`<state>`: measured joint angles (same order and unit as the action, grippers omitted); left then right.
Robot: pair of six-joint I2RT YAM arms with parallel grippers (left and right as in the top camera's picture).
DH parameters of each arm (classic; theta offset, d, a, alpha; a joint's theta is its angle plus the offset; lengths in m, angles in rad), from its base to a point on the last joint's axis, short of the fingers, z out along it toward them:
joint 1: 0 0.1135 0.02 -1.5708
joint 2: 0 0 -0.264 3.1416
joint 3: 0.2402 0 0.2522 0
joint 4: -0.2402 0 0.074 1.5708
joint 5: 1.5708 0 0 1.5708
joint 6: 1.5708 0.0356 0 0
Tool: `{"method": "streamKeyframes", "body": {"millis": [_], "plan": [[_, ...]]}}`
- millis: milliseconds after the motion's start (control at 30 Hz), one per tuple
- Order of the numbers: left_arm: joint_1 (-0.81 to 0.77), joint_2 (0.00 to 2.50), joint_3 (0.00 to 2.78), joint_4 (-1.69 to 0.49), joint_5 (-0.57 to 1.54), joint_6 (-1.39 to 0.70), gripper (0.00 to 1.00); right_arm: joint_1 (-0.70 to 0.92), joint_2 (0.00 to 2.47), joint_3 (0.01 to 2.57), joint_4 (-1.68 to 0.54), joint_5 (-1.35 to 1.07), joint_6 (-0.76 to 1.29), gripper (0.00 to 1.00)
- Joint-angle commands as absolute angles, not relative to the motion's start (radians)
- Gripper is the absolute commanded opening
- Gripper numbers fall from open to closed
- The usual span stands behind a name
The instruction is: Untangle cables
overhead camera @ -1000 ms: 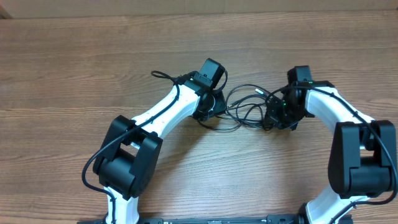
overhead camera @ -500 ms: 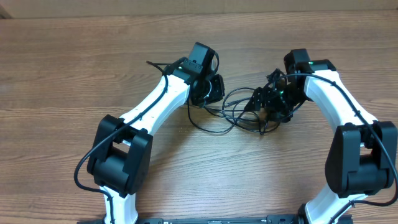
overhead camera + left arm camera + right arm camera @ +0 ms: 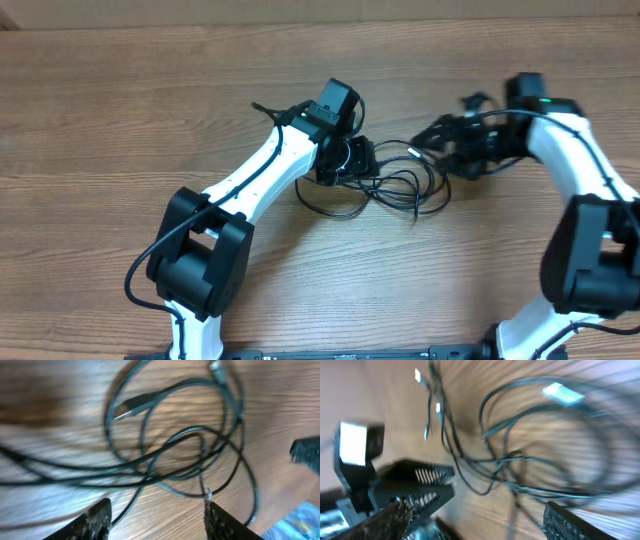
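- The wooden counter (image 3: 120, 120) is being used as the surface on which everything is lying.
- The left arm (image 3: 260, 180) is being shown reaching from the near edge toward the middle. The right arm (image 3: 578, 160) is being shown bending in from the right side toward the same area.
- The cables (image 3: 392, 185) are being seen as a loose tangle of thin black loops. They are lying flat on the counter between the two pincers, closer to the left one, with several strands crossing one another.
- The left pincer (image 3: 156, 512) is being held with its fingers (image 3: 95, 522) apart just over the tangle. Nothing is being gripped, though one strand is being seen running into the gap between them.
- The right pincer (image 3: 475, 510) is likewise being held wide open with nothing clamped. Its wrist view is blurred, so whether any strand is being touched cannot be told.
- A dark plug (image 3: 132, 406) with a silver tip is being seen lying inside one loop.
- A pale plug end (image 3: 562, 394) is being seen near the top of the loops in the right wrist view.
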<state>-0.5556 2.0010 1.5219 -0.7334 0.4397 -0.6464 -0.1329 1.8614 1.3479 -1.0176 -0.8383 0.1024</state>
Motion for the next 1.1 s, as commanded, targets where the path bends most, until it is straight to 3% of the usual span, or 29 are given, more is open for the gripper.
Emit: {"method": "streamKeyframes", "body": {"millis": [0, 133, 500, 667, 700, 733, 1067], "plan": [[-0.620, 1.973, 1.526, -0.683, 0.495, -0.613, 0.63, -0.229, 1.850, 1.348, -1.038, -0.815, 0.139, 0.88], [-0.713, 1.975, 1.526, -0.625, 0.414, -0.655, 0.63, -0.288, 1.850, 1.348, -1.065, -0.484, 0.295, 0.90], [-0.899, 1.976, 1.522, -0.602, -0.002, -0.689, 0.62, -0.241, 1.850, 1.348, -1.082, -0.464, 0.308, 0.96], [-0.900, 2.047, 1.520, -0.587, 0.001, -0.738, 0.46, -0.152, 1.850, 1.348, -1.087, -0.393, 0.308, 0.97], [-0.900, 2.060, 1.520, -0.582, 0.000, -0.737, 0.32, -0.130, 1.850, 1.347, -1.087, -0.382, 0.311, 0.97], [-0.891, 2.064, 1.522, -0.572, 0.003, -0.737, 0.04, -0.106, 1.850, 1.346, -1.086, -0.374, 0.312, 0.98], [-0.744, 1.891, 1.596, -0.631, 0.151, -0.672, 0.04, -0.015, 1.850, 1.230, -1.070, -0.375, 0.311, 1.00]]}}
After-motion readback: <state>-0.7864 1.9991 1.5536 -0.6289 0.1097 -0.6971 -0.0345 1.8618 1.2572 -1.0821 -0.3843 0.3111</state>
